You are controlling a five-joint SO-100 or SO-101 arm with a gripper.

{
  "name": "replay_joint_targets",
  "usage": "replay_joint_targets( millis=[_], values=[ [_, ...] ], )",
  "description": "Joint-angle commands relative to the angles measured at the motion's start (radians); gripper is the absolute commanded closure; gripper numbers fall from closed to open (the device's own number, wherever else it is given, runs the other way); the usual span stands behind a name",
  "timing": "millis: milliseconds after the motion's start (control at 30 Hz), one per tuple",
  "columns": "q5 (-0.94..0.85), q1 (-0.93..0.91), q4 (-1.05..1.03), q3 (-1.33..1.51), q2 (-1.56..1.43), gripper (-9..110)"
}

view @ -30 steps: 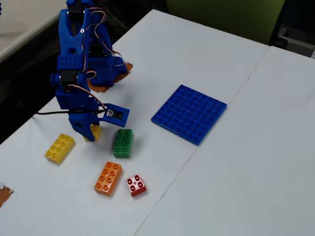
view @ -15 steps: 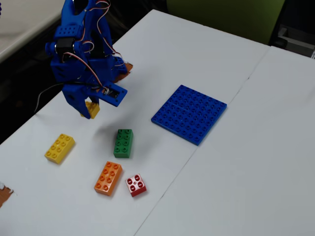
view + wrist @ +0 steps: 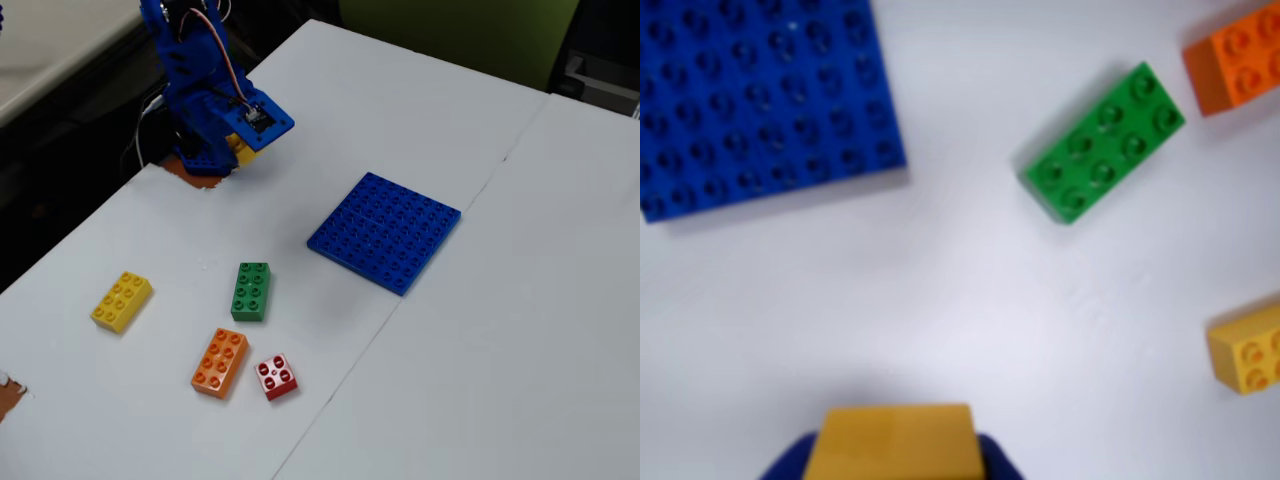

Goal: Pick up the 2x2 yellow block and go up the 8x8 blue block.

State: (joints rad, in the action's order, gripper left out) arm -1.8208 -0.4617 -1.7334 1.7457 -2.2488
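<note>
One 2x2 yellow block (image 3: 890,440), plain smooth face showing in wrist view, sitting pinched in gripper (image 3: 236,150), hanging above table (image 3: 500,330) near arm base. 8x8 blue block (image 3: 385,231) lying flat well apart; green brick (image 3: 250,291) lying off to one side.

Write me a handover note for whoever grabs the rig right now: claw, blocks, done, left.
Claw: shut on the 2x2 yellow block, lifted clear of the table, near the arm's base in the fixed view.
8x8 blue block: flat on the table, nothing on it; upper left in the wrist view.
Bystanders, untouched: green brick, orange brick, red brick, longer yellow brick.
Done: pick and lift.
Left: carry the block over the blue plate, set it down on the studs, release.
</note>
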Motion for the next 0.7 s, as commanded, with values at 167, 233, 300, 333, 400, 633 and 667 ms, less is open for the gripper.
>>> replay_joint_targets(
  millis=[167, 233, 300, 333, 400, 633, 667],
  values=[
    [0.109, 0.202, -0.015, -0.132, -0.259, 101],
    [0.17, 0.249, -0.018, -0.268, -0.212, 101],
    [0.232, 0.29, -0.017, -0.417, -0.133, 101],
    [0.264, 0.308, -0.015, -0.495, -0.084, 101],
    [0.322, 0.336, -0.014, -0.657, 0.025, 101],
    [0.526, 0.391, -0.003, -1.23, 0.505, 101],
    [0.554, 0.396, 0.005, -1.282, 0.568, 101]
  ],
)
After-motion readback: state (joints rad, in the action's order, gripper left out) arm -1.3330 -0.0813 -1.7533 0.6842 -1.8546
